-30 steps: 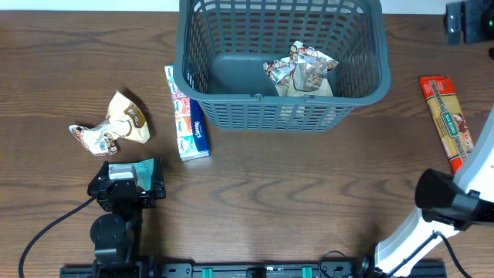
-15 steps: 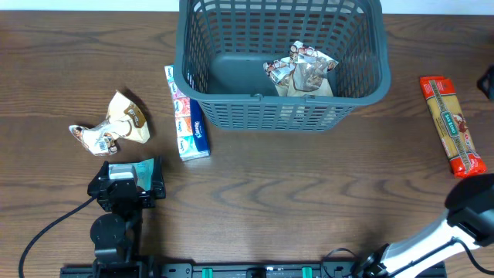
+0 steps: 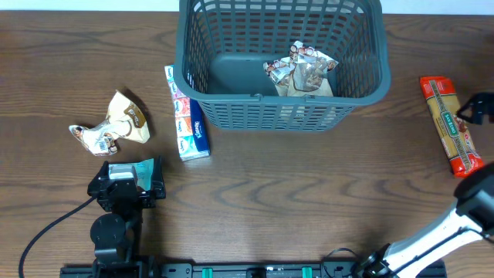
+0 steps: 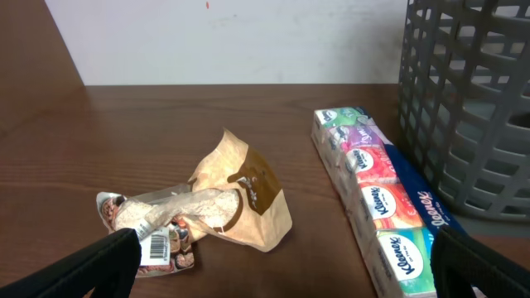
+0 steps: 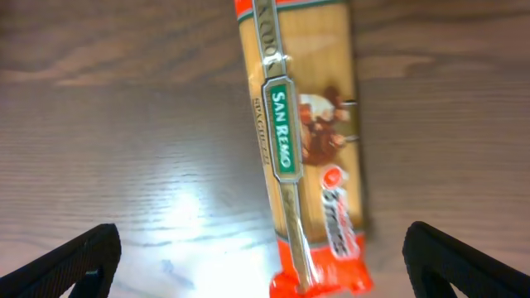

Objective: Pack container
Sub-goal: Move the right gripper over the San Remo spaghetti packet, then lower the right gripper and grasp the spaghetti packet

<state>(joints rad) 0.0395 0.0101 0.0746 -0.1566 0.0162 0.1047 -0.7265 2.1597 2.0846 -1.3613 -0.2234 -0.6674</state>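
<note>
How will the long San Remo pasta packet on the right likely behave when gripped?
The pasta packet is long, flat and narrow, so it probably stays fairly stiff, yet may tilt if pinched near one end. Its plastic-looking wrapper may be slippery. Lying flat, it seems unlikely to roll.

Tissues; pasta packet (San Remo); crumpled wrapper.

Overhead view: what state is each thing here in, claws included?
Basket: upright, partly filled.
Snack packets: crumpled, inside basket.
Tissues: flat on table, beside basket.
Loose packet: crumpled, on table.
Pasta: flat on table, ungripped.
Left claw: open, empty.
Right claw: open, above pasta.
</note>
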